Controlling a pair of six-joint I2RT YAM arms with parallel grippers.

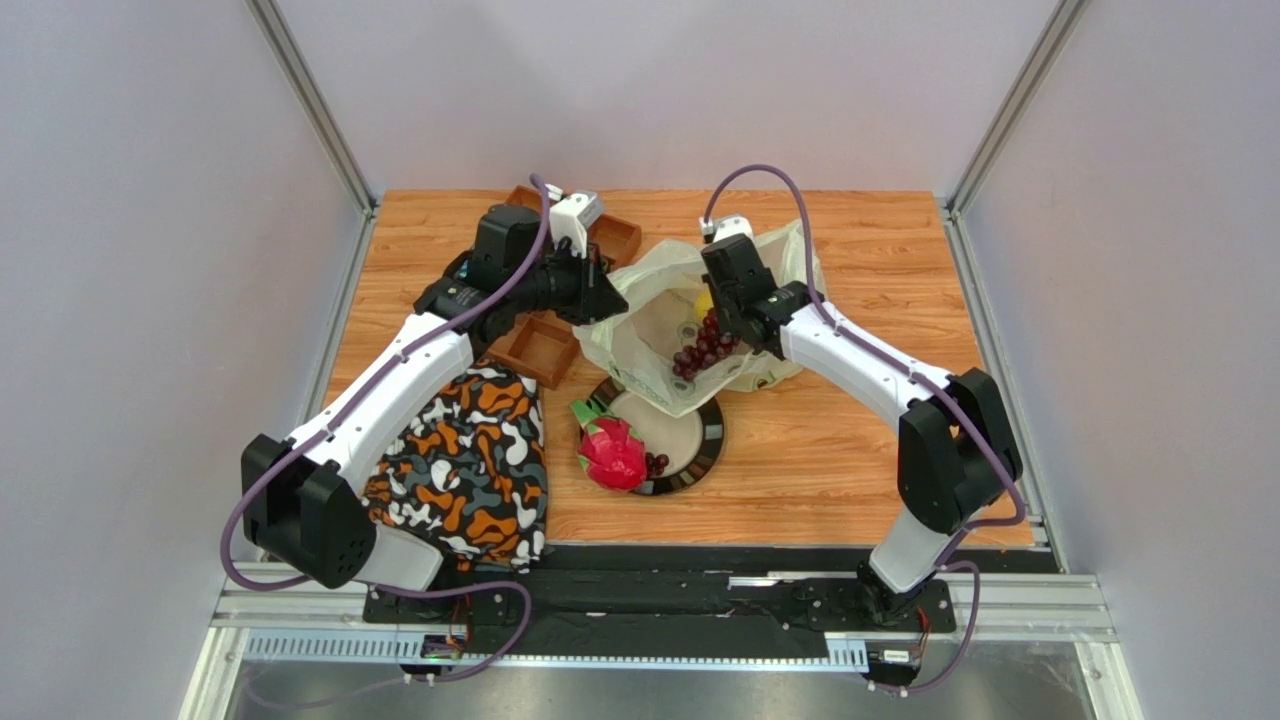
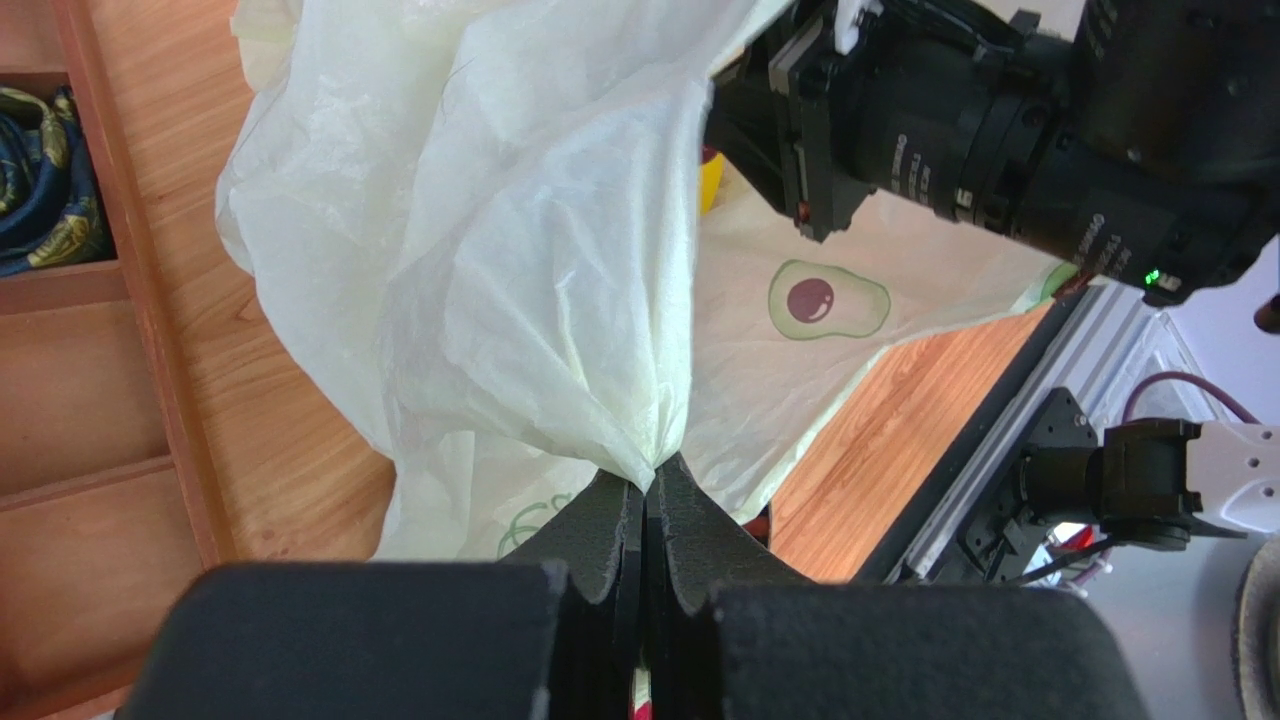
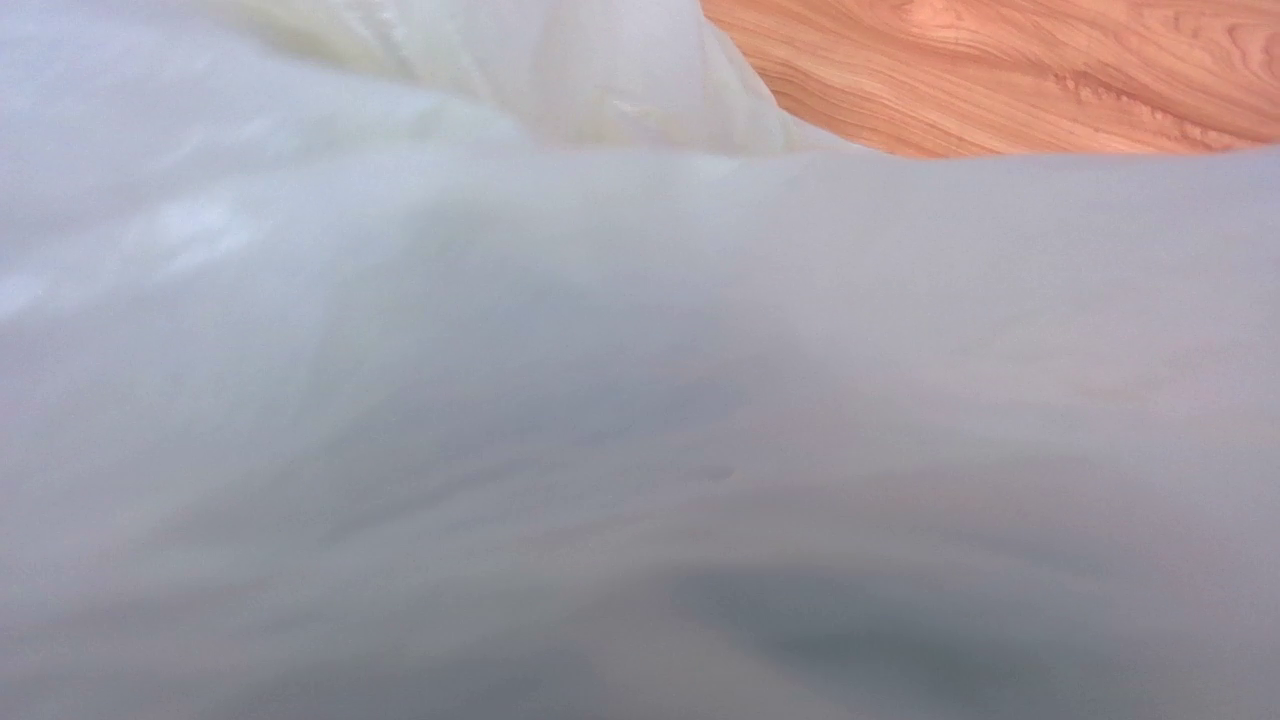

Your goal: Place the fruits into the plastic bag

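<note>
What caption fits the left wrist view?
Left hand pinches a gathered fold of the plastic bag over the wooden table.

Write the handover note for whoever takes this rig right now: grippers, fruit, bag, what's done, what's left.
The left gripper is shut on the rim of the plastic bag and holds it up, with the mouth open.
The right gripper is down inside the bag mouth. Film covers its camera, so I cannot tell whether it is open or shut.
The grape bunch is inside the bag by the right gripper, and I cannot tell whether it has been released.
A yellow fruit is in the bag. I cannot tell which one it is.
The dragon fruit lies on the plate, outside the bag.
Left to do: bag the dragon fruit, then check for the second yellow fruit.
</note>
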